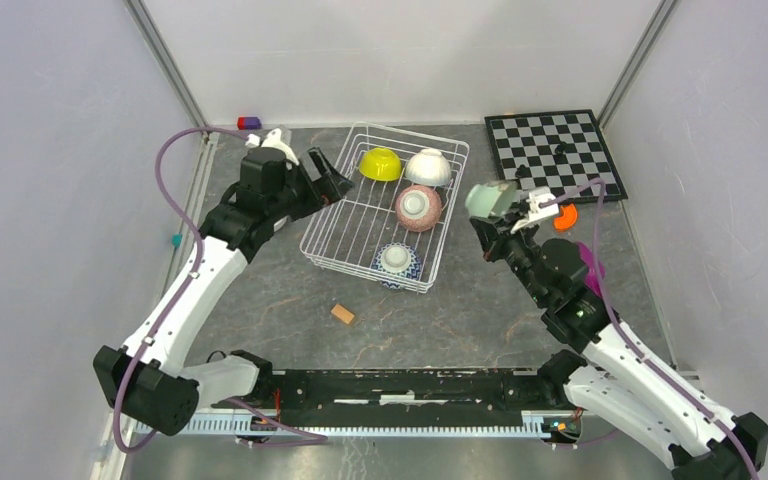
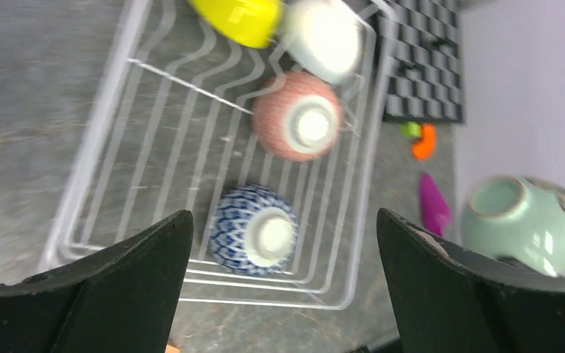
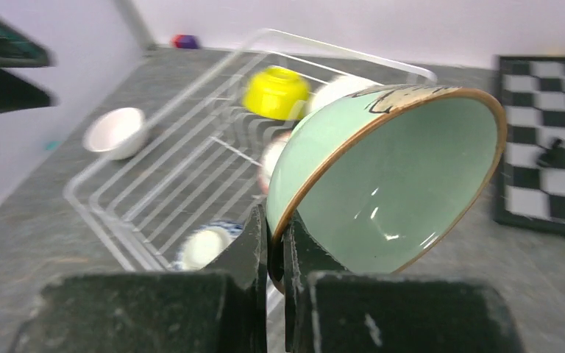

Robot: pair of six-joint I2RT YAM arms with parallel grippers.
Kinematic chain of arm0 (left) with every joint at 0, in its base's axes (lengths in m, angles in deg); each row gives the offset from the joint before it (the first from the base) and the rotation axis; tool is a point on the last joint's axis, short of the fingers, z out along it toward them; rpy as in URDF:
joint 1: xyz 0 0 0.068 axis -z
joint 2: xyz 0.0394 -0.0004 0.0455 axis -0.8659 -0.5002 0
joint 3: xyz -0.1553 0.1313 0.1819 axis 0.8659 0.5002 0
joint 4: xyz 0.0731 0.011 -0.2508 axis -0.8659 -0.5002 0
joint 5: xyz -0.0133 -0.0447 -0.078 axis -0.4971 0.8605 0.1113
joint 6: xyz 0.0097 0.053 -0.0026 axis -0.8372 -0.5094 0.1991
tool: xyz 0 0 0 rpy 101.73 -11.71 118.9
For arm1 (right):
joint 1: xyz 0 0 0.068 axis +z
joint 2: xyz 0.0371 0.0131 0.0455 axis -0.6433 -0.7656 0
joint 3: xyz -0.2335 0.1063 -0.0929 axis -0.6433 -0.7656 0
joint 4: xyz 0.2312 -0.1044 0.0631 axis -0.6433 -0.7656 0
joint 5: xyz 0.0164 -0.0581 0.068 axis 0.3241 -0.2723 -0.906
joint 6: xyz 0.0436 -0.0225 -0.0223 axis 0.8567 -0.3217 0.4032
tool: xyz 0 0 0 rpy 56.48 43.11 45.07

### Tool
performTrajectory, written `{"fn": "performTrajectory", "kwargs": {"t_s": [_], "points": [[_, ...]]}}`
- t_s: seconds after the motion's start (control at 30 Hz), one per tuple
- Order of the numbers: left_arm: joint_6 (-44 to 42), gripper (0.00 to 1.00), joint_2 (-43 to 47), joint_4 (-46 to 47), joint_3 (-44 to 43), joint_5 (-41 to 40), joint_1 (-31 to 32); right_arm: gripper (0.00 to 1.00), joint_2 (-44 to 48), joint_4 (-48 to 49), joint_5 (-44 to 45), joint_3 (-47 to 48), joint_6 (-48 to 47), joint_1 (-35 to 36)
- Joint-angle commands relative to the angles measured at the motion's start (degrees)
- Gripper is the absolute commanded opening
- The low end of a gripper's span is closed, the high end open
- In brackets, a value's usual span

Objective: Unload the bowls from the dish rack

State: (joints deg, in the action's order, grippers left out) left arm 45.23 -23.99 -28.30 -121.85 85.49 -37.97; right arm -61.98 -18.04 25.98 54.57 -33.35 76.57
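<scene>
**Gently Now: Put the Green Bowl Down**

The right pincer (image 3: 276, 235) is clenched on the rim of the green bowl (image 3: 397, 184), with one finger inside and one outside. The bowl is tipped on its side and hangs in the air. It is out of the dish rack (image 1: 325, 240), just to the right of it and near the chessboard (image 1: 555, 150). I think the job now is to set this bowl on the tabletop (image 1: 460, 310).

To do it well, the arm should go down slowly over a bare spot on the right. It should stay clear of the chessboard and the little orange thing (image 1: 564, 218) beside it. The bowl looks smooth, so it could slip or swing. Turn it level before it touches. Let go only when it rests on the tabletop, or it may roll or chip.

The left pincer (image 1: 335, 185) is released, with its fingers wide apart, and holds nothing. It is at the left side of the rack.

Four bowls wait in the rack. The yellow bowl (image 1: 380, 163) and the white bowl (image 1: 428, 167) are at the far end. The pink bowl (image 1: 418, 207) is in the middle, and the blue bowl (image 1: 396, 260) is at the near end. A second white bowl (image 3: 116, 132) sits on the tabletop left of the rack.
</scene>
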Motion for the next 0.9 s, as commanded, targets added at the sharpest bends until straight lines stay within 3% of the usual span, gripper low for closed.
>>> {"fn": "performTrajectory", "kwargs": {"t_s": [0.0, 0.1, 0.23, 0.47, 0.77, 0.87], "points": [[-1.1, 1.0, 0.5, -7.8, -1.7, -17.0, -1.6, 0.0, 2.2, -0.8, 13.4, -3.9, -4.0, 0.0], [1.9, 1.0, -0.9, -12.1, -3.2, -18.1, -3.2, 0.0, -0.5, -8.2, 20.1, -3.3, -2.1, -0.1], [4.0, 1.0, -2.1, -17.6, -6.1, -18.1, -5.0, 0.0, -9.4, -22.0, 29.5, 4.3, 2.3, -1.9], [-1.5, 1.0, 1.8, -9.7, -0.3, -10.5, -5.0, 0.0, -22.3, -27.8, 14.0, 13.5, 6.6, -13.5], [-6.7, 1.0, 3.7, -1.5, 6.3, 4.5, -5.0, 0.0, -31.7, -29.7, 19.0, 19.6, 9.2, -16.1], [-7.1, 1.0, 2.1, 1.5, 6.0, 11.3, -4.9, 0.0, -32.6, -29.4, 21.5, 17.1, 9.6, -16.1]]}}
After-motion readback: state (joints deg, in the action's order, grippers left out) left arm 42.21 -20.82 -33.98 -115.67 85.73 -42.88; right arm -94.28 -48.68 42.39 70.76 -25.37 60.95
